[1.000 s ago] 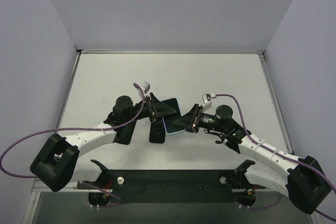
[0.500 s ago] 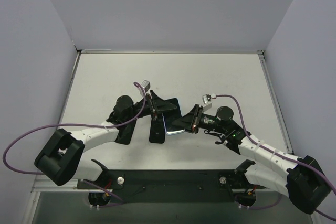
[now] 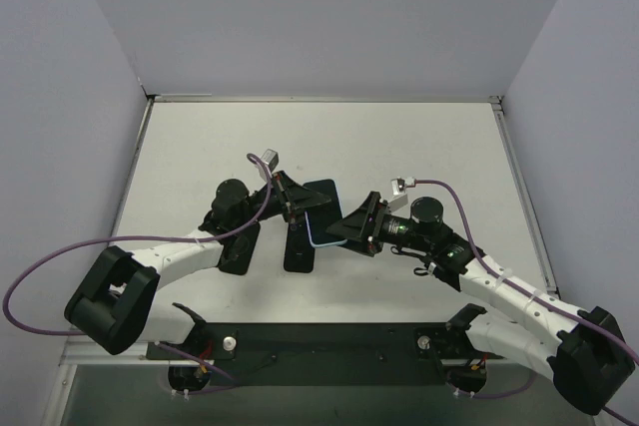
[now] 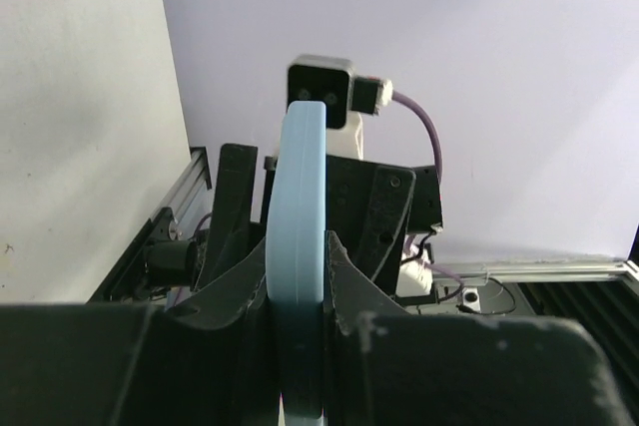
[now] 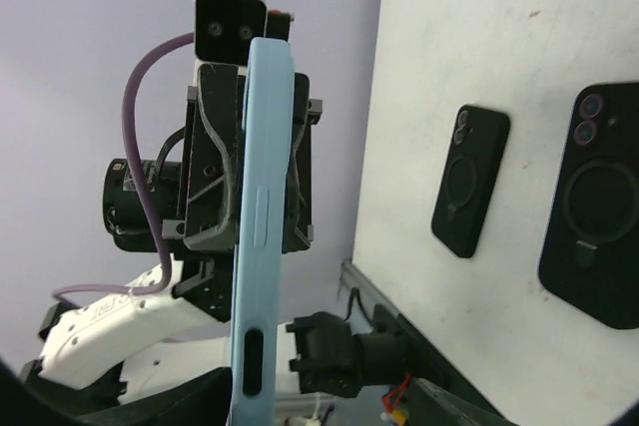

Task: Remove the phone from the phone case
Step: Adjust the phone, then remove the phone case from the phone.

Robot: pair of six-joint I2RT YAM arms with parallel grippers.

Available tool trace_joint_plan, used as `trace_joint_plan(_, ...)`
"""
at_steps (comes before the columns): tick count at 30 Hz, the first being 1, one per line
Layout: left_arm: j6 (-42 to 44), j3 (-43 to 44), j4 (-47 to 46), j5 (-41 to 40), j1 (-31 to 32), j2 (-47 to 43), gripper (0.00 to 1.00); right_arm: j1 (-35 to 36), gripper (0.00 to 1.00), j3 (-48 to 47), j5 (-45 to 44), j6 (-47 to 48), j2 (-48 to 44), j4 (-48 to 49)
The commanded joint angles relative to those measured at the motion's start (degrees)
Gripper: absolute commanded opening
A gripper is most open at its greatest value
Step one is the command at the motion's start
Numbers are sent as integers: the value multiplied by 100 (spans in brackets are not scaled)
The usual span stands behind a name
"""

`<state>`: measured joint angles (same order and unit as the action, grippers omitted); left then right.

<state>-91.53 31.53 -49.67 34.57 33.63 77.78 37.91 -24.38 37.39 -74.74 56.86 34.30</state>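
Aloft one case, on table two

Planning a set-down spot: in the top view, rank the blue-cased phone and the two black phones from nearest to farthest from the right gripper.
1. Blue-cased phone, held in the left gripper.
2. Middle black phone, on the table just left of it.
3. Left black phone, farther left, partly under the left arm.

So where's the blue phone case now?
Top view: the light blue phone case is mid-table, held up between the left end effector and the right end effector, near a black phone.
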Motion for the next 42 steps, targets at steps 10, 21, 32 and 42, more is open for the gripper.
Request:
trace_joint_plan(10, -14, 433, 229, -11, -647, -694, 0, -205, 58, -313, 14, 145, -528, -551)
trace_joint_plan(21, -32, 433, 335, -55, -656, -843, 0, -82, 29, -401, 120, -479, 79, 865)
trace_joint_plan(32, -339, 547, -376, -99, -664, -1019, 0, -56, 0, -49, -398, -2016, 193, 2462)
trace_joint_plan(42, -612, 1416, -1192, -661, -664, -1081, 0, 102, 0, -672, -1356, -3986, 1641, 5225)
